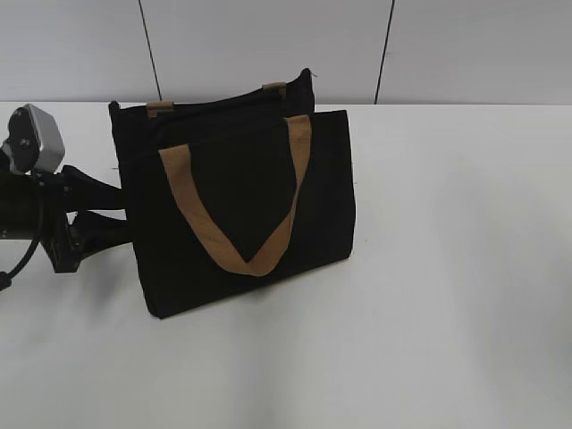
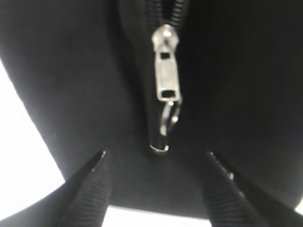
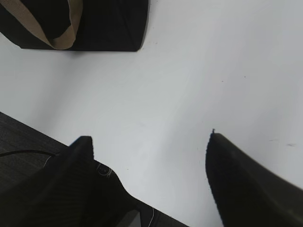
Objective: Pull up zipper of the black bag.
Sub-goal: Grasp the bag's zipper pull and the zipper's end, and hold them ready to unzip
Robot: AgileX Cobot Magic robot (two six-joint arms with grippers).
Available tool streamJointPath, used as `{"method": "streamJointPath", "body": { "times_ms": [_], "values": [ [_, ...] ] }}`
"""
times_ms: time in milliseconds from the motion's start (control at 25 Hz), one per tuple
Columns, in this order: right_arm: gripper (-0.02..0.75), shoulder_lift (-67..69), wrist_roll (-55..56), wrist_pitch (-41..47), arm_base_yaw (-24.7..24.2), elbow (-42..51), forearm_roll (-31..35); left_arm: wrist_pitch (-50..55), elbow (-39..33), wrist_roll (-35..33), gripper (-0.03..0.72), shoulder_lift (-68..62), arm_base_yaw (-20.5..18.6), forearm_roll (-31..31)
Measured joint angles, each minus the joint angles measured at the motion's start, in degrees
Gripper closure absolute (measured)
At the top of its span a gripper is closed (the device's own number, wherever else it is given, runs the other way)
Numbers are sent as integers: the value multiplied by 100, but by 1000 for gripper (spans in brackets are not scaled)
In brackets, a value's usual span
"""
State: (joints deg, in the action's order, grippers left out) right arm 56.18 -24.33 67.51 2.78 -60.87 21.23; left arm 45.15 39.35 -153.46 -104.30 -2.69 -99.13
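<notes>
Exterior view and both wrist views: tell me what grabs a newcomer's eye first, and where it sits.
The black bag stands out most, upright on the white table left of centre, a tan strap looping down its front. In the left wrist view the silver zipper sits near the middle of the frame, just ahead of the open left end effector. The right end effector hangs open over bare table, clear of the bag.

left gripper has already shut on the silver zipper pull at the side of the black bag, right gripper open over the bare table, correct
Not quite. In the left wrist view the left gripper is open: its fingers stand apart below the zipper pull, not touching it. The rest holds: the black bag is there, and the right gripper is open above the table.
</notes>
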Motion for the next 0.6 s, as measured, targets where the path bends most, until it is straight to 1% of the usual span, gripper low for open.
{"method": "streamJointPath", "body": {
  "times_ms": [240, 400, 600],
  "values": [
    [181, 0, 0, 0, 0, 0, 12, 214, 171, -11, 235, -292, 52, -18],
    [181, 0, 0, 0, 0, 0, 13, 160, 222, -16, 235, -388, 328, -18],
    [181, 0, -1, 0, 0, 0, 15, -365, 460, -16, 235, -410, 631, -14]
  ]
}}
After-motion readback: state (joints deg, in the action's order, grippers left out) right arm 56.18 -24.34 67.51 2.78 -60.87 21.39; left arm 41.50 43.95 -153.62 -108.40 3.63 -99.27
